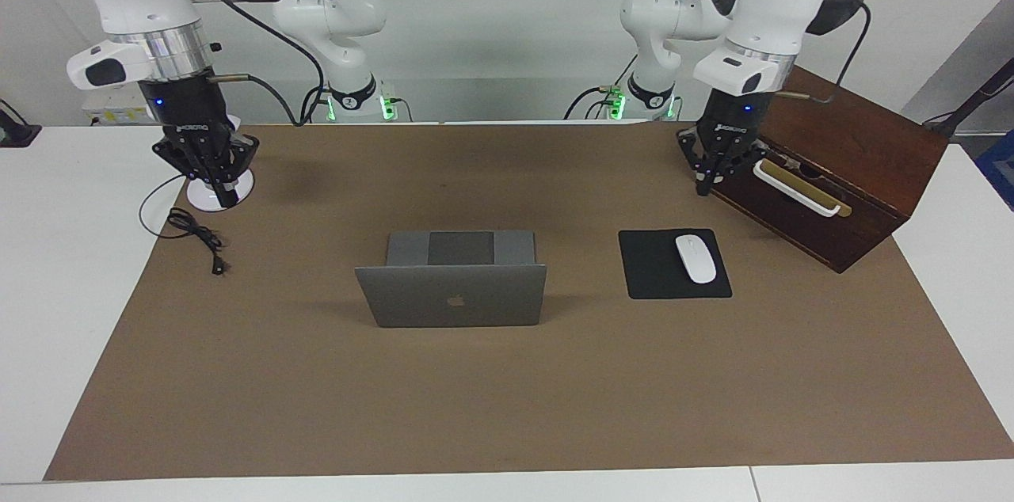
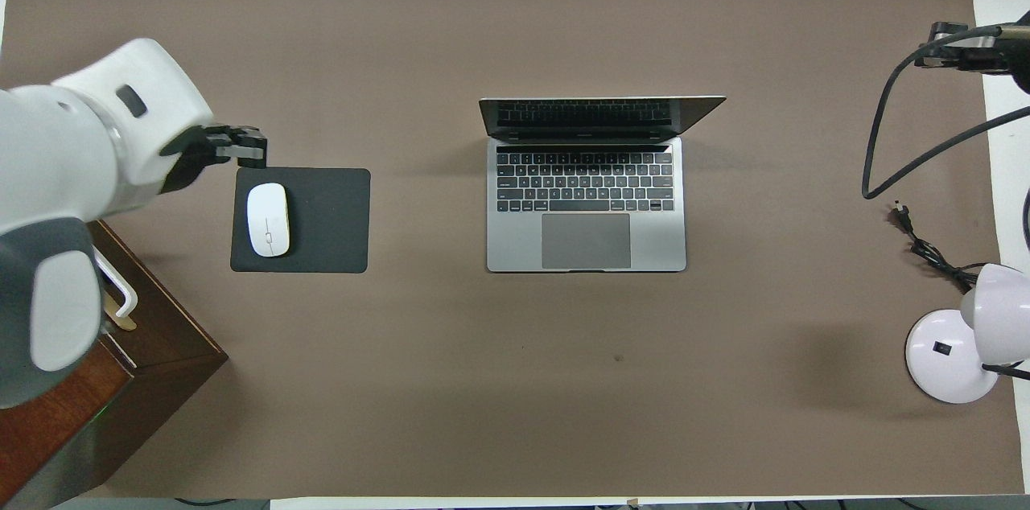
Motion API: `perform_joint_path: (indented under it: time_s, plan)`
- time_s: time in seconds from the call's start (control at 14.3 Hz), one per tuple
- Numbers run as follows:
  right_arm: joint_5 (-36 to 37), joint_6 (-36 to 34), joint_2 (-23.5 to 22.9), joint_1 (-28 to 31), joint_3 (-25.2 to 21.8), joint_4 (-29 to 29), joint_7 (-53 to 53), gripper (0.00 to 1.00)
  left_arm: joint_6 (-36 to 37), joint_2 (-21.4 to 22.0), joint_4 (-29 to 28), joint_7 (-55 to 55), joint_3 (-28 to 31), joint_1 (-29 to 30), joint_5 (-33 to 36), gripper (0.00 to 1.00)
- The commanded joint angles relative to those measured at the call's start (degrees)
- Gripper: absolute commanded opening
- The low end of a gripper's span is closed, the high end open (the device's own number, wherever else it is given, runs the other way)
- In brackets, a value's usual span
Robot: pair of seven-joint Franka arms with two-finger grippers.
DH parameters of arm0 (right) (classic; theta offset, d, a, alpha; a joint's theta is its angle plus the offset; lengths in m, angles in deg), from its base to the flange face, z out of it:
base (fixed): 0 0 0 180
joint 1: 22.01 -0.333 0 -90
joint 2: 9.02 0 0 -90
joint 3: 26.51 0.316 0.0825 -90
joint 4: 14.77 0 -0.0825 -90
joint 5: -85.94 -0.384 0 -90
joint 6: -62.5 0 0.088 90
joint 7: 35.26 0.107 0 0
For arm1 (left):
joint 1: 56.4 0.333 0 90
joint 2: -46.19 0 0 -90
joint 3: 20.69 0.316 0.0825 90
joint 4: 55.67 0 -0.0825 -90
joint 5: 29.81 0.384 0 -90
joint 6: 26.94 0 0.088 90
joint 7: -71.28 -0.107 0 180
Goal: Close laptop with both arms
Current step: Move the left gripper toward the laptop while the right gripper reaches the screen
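Note:
The silver-grey laptop [image 1: 451, 296] stands open in the middle of the brown mat, its lid with the apple logo about upright. The overhead view shows its keyboard and trackpad [image 2: 586, 204]. My left gripper [image 1: 703, 185] hangs shut and empty in front of the wooden box, well apart from the laptop. In the overhead view it [image 2: 251, 148] is over the mat at the mouse pad's edge. My right gripper [image 1: 224, 197] hangs shut and empty over a corner of the mat at the right arm's end of the table. Neither touches the laptop.
A black mouse pad [image 1: 673, 280] with a white mouse [image 1: 695, 258] lies beside the laptop toward the left arm's end. A dark wooden box [image 1: 855, 161] with a white handle [image 1: 796, 187] stands there too. A white lamp [image 2: 949, 357] and its black cable [image 1: 198, 237] lie at the right arm's end.

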Motion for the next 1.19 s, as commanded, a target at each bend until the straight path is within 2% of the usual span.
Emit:
perform_joint_path:
  time_s: [0.0, 0.21, 0.42, 0.56, 0.77, 1.12]
  plan:
    - [0.4, 1.2, -1.1, 0.1, 0.3, -0.7, 1.0, 0.0, -16.7, 9.7, -18.2, 1.1, 0.8, -4.1, -2.4, 0.0]
    - [3.2, 2.9, -2.1, -3.2, 0.3, -0.7, 6.5, 0.0, -25.7, 11.3, -24.7, 1.0, 0.8, -8.2, -2.4, 0.0]
    - [5.3, 3.4, -3.2, -8.5, 0.3, -0.7, 16.8, 0.0, -34.9, 10.9, -29.3, 1.3, 0.8, -12.9, -2.3, 0.0]
    - [7.8, 7.1, -5.0, -9.6, 0.3, -0.5, 19.2, 0.0, -40.7, 9.7, -31.5, 1.2, 0.8, -14.7, -2.3, 0.0]
    - [7.8, 12.9, -8.0, -9.6, 0.3, -0.7, 19.5, 0.0, -49.0, 5.2, -33.2, 0.8, 0.8, -18.0, -2.3, 0.0]
    - [8.3, 19.9, -13.0, -12.6, 0.3, -0.7, 23.8, 0.0, -65.4, -6.1, -33.9, 0.3, 0.9, -22.7, -2.3, 0.0]
